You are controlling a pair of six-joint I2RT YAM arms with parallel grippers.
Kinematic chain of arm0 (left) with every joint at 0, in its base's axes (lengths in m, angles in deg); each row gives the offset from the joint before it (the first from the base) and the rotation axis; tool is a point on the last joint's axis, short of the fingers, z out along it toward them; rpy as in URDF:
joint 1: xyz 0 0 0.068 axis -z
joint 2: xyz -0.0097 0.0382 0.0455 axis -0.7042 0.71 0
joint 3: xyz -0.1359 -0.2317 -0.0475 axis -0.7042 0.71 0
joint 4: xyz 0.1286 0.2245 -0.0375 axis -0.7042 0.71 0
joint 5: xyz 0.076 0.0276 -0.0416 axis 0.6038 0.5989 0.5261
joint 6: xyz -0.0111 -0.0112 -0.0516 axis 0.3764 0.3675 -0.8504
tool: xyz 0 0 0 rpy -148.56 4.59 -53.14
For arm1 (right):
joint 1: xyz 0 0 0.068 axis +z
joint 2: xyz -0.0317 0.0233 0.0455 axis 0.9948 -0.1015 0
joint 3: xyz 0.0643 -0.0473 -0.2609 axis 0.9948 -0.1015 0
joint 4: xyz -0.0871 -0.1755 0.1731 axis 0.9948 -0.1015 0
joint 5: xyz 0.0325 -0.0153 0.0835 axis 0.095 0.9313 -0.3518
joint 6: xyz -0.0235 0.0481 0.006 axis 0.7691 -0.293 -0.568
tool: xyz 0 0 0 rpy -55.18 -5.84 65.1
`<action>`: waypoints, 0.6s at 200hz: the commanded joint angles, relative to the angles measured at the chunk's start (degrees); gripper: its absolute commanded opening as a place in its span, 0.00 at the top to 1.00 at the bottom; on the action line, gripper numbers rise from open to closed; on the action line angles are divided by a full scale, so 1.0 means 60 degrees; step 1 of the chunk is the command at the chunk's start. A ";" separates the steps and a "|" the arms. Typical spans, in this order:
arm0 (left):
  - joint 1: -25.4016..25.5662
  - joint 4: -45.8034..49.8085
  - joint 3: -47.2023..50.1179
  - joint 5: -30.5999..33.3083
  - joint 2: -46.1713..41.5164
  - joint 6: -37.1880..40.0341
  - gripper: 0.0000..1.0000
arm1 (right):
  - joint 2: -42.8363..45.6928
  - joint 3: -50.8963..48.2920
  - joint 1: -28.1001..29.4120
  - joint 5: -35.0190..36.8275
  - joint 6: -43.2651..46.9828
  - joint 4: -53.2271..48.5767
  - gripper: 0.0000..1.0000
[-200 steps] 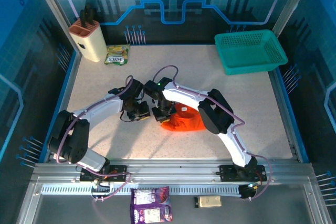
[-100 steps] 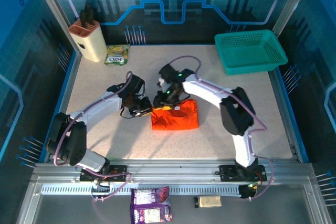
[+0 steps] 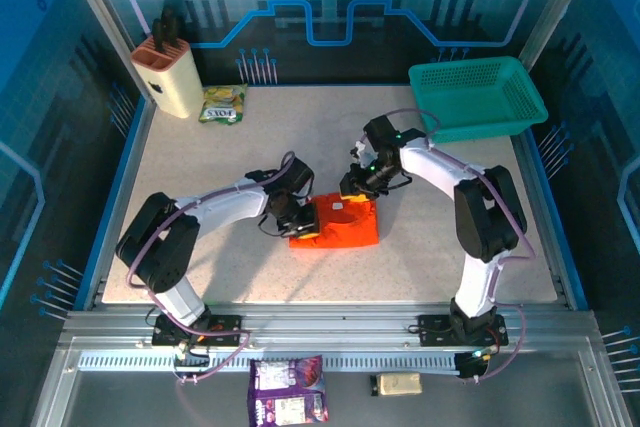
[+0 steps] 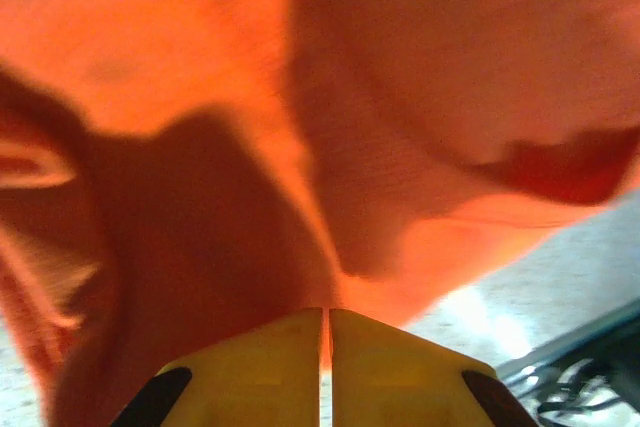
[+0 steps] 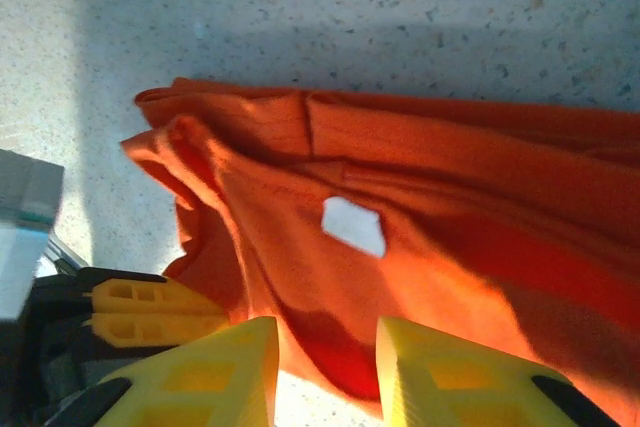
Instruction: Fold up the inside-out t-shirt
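Note:
The inside-out t-shirt (image 3: 340,223) lies as a compact orange rectangle in the middle of the table, with a white label (image 5: 352,225) showing on top. My left gripper (image 3: 297,219) is at its left edge. In the left wrist view the left gripper (image 4: 326,313) is nearly shut over the orange t-shirt (image 4: 400,97), nothing held between the yellow fingers. My right gripper (image 3: 358,187) hovers at the shirt's far edge. In the right wrist view the right gripper (image 5: 326,335) is open, its fingers apart over the t-shirt's (image 5: 450,197) hem, gripping nothing.
A teal mesh basket (image 3: 478,97) stands at the back right. A knife block (image 3: 168,75) and a snack packet (image 3: 222,104) sit at the back left. On the front rail lie a purple packet (image 3: 288,390) and a small tan object (image 3: 397,383).
The right gripper opened, let go of the cloth and drew back to the right. The bunched shirt now lies flat as a rectangle. The left gripper slid right to the shirt's left edge.

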 commanded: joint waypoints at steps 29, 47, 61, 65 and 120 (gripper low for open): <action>-0.0536 0.0596 0.1023 0.0858 -0.0071 0.0644 0.87 | -0.0899 0.0050 -0.0244 0.0234 0.0014 0.0580 0.73; -0.0749 0.0517 0.0931 0.0623 -0.0622 0.0870 0.85 | -0.0516 0.0057 -0.0244 0.0035 -0.0058 0.0744 0.73; -0.0873 0.0486 0.0689 0.0442 -0.1086 0.0922 0.84 | -0.0051 -0.0030 -0.0266 -0.0205 -0.0061 0.0914 0.72; -0.0935 0.0494 0.0603 0.0388 -0.1197 0.0933 0.83 | 0.0091 -0.0054 -0.0286 -0.0232 -0.0046 0.0906 0.71; -0.2407 0.0242 -0.0551 -0.0690 -0.0909 0.1928 0.69 | 0.1599 -0.0928 -0.0889 0.0213 0.0795 0.0823 0.62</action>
